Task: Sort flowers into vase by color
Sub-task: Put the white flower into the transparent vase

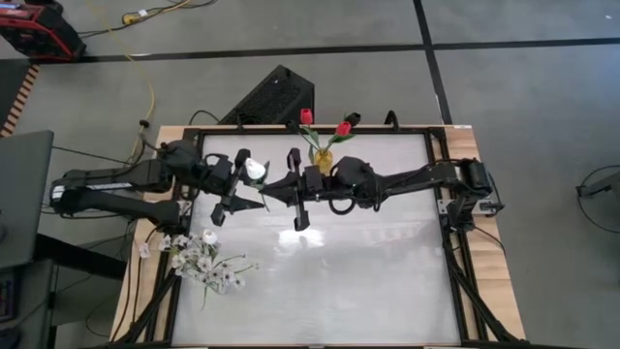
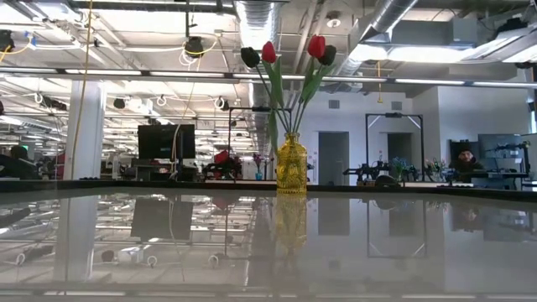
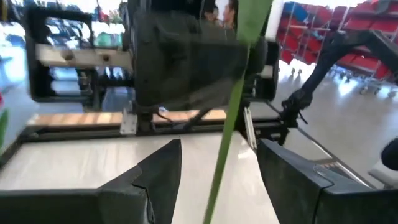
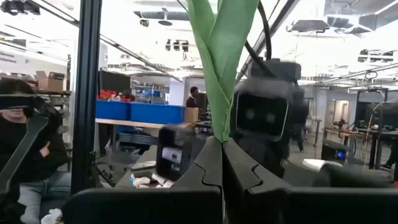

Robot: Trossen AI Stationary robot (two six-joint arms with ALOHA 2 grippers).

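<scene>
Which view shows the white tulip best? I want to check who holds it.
The high view: the white tulip sits between both grippers. Right wrist view shows the right gripper shut on its stem; left wrist view shows the stem between open fingers. The low view misses it.

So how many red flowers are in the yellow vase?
2. Both red tulips stand in the yellow vase at the table's far edge: one leaning left, the other leaning right. None seems hidden.

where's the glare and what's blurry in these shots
High view: a bright glare patch on the table below the right gripper. Low view: the glossy top mirrors the ceiling lights and the yellow vase. Left wrist view: the green stem is soft with blur.
</scene>
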